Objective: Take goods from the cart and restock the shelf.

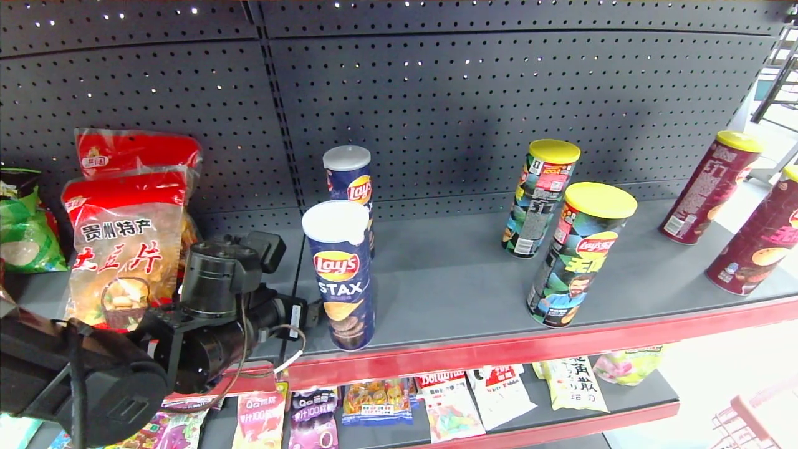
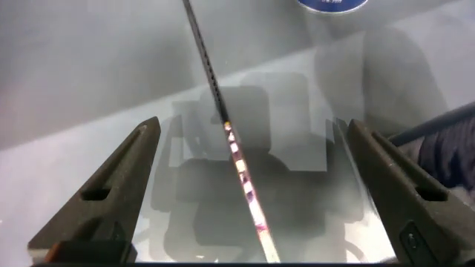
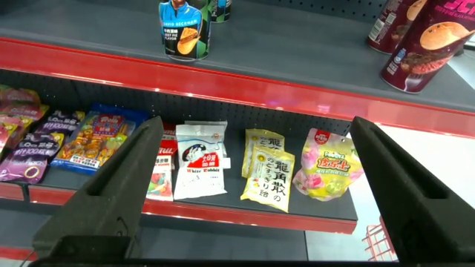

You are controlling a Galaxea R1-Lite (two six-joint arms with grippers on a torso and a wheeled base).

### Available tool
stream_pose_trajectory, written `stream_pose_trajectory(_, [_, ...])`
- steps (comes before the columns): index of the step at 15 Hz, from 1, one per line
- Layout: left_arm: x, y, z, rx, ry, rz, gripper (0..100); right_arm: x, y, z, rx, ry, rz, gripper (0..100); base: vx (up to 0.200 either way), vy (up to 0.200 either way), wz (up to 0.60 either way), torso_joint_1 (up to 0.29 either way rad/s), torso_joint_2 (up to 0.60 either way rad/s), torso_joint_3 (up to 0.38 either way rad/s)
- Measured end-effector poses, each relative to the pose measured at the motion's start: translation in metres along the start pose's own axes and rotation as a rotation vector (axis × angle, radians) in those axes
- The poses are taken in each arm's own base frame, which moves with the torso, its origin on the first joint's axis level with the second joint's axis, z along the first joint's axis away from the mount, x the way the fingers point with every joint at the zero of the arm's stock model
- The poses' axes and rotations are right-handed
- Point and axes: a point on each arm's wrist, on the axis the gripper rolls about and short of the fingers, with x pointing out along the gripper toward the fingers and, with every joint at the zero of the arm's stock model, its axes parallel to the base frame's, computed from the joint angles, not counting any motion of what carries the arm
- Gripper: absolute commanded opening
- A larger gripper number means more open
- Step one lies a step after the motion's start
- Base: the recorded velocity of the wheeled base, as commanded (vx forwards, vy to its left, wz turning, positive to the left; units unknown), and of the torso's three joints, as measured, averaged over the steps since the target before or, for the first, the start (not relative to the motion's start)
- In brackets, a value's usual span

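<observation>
The grey top shelf [image 1: 449, 280] carries red potato-slice bags [image 1: 124, 243] at the robot's left, two blue chip cans in the middle and yellow-lidded cans [image 1: 580, 255] further right. The front blue chip can [image 1: 340, 274] stands upright near the shelf's red lip, with the rear blue chip can [image 1: 348, 174] directly behind it.

I judge it a light, stiff cardboard tube that is glossy, tall and easily tipped. It is best taken across its middle with a modest squeeze, not by the plastic lid.

The left end effector [image 2: 252, 130] is spread wide and empty over the shelf, just beside that can. The right end effector [image 3: 252, 126], also spread and empty, faces the lower shelf's snack packets [image 3: 267, 174].
</observation>
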Motion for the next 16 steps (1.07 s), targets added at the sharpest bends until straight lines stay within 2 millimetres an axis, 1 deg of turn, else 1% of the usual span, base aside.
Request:
stream_pose_trajectory(2, [-0.008,0.007,-0.002,-0.008,-0.007,0.012,100,0.000,0.000,0.000,0.000,0.001,-0.001,100,0.000,0.000,0.00,0.000,0.00,0.000])
stream_pose_trajectory(4, [-0.027,0.015,0.007,-0.030,-0.057,0.009,100,0.000,0.000,0.000,0.000,0.002,-0.001,100,0.000,0.000,0.00,0.000,0.00,0.000])
stream_pose_trajectory(5, [-0.039,0.020,0.011,-0.038,-0.084,0.006,100,0.000,0.000,0.000,0.001,0.003,-0.001,100,0.000,0.000,0.00,0.000,0.00,0.000])
stream_pose_trajectory(7, [-0.069,0.029,0.013,-0.032,-0.111,0.004,100,0.000,0.000,0.000,0.011,0.003,-0.002,100,0.000,0.000,0.00,0.000,0.00,0.000])
stream_pose_trajectory(9, [-0.107,0.039,0.008,-0.011,-0.107,0.004,100,0.000,0.000,0.000,0.018,0.003,-0.003,100,0.000,0.000,0.00,0.000,0.00,0.000])
stream_pose_trajectory(11, [-0.151,0.050,-0.004,0.009,-0.091,0.005,100,0.000,0.000,0.000,0.019,0.003,-0.002,100,0.000,0.000,0.00,0.000,0.00,0.000])
stream_pose_trajectory(12, [-0.175,0.056,-0.014,0.016,-0.090,0.006,100,0.000,0.000,0.000,0.019,0.003,-0.001,100,0.000,0.000,0.00,0.000,0.00,0.000])
stream_pose_trajectory(14, [-0.217,0.068,-0.041,0.022,-0.093,0.024,100,0.000,0.000,0.000,0.019,0.003,0.000,100,0.000,0.000,0.00,0.000,0.00,0.000])
stream_pose_trajectory(15, [-0.237,0.074,-0.057,0.017,-0.113,0.038,100,0.000,0.000,0.000,0.019,0.003,0.000,100,0.000,0.000,0.00,0.000,0.00,0.000])
stream_pose_trajectory(16, [-0.252,0.078,-0.074,0.004,-0.138,0.059,100,0.000,0.000,0.000,0.020,0.003,0.000,100,0.000,0.000,0.00,0.000,0.00,0.000])
